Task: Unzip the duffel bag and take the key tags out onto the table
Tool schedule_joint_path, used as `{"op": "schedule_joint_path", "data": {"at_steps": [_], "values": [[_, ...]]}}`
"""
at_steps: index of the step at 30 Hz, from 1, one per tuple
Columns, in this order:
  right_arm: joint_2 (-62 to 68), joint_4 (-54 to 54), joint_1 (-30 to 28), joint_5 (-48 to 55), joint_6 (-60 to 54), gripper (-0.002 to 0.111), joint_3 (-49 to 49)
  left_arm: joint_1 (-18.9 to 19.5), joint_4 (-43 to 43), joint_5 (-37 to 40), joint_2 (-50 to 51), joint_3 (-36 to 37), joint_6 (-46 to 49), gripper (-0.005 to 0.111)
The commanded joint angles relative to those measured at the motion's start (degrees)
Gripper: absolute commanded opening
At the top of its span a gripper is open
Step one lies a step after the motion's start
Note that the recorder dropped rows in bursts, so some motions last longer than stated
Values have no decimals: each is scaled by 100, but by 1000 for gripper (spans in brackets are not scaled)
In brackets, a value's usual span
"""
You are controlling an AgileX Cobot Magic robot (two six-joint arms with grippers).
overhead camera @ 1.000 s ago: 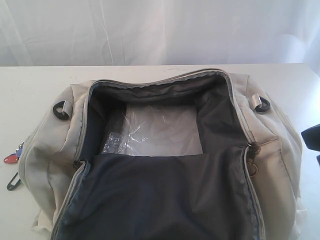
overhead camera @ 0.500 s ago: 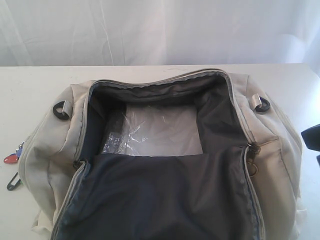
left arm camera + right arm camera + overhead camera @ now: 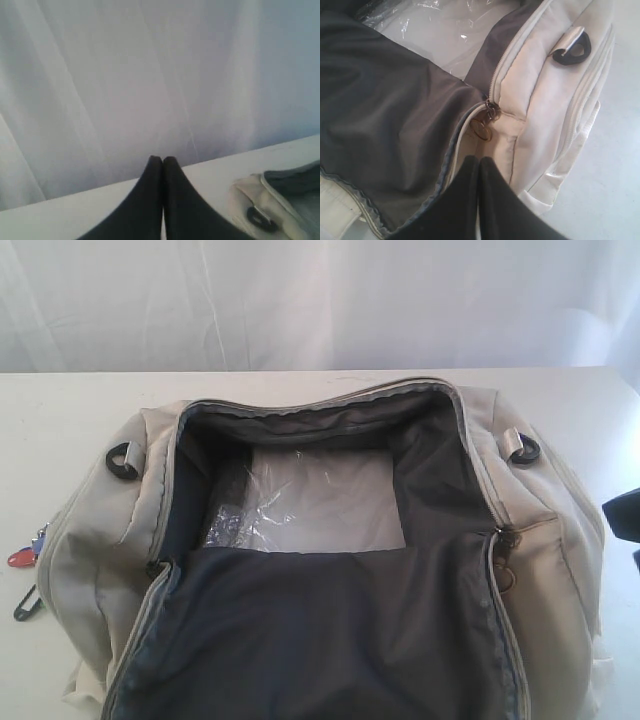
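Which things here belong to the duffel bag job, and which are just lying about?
Job: duffel bag, unzipped; key tags, on the table beside the bag.
Lying about: clear plastic sheet inside the bag; small dark clip near the tags; white curtain behind.

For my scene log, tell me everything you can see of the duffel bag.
The duffel bag is large, beige fabric, lying on the white table. Its top is unzipped, the flap folded toward the camera, baring dark lining and a clear plastic sheet inside. Dark D-rings sit at both ends.
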Motion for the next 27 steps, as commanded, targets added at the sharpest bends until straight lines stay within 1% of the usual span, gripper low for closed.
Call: {"op": "schedule_joint_path", "data": {"at_steps": [1, 5, 7, 12, 14, 15, 20, 22, 23, 24, 27], "values": [[-22, -5, 4, 14, 5, 0, 15, -277, -152, -837, -560, 1476, -5, 0], [-22, -5, 4, 14, 5, 0, 15, -384, -152, -1309, -992, 2562, -288, 0], [-22, -5, 4, 14, 5, 0, 15, -419, -152, -1486, -992, 2977, -511, 0], [-22, -5, 4, 14, 5, 0, 15, -440, -152, -1616, -992, 3748, -947, 0], [-22, -5, 4, 14, 5, 0, 15, -453, -152, -1622, -992, 3748, -994, 0], [-22, -5, 4, 14, 5, 0, 15, -493, -119, -1354, -992, 3748, -933, 0], [-22, -5, 4, 14, 5, 0, 15, -920, 263, -919, -992, 3748, -488, 0], [-22, -5, 4, 14, 5, 0, 15, -941, 320, -604, -992, 3748, -386, 0], [-22, -5, 4, 14, 5, 0, 15, -941, 396, -278, -992, 3748, -371, 0], [-22, -5, 4, 14, 5, 0, 15, -941, 428, -113, -992, 3748, -371, 0], [-22, -5, 4, 14, 5, 0, 15, -889, 451, -99, -992, 3748, -395, 0]]}}
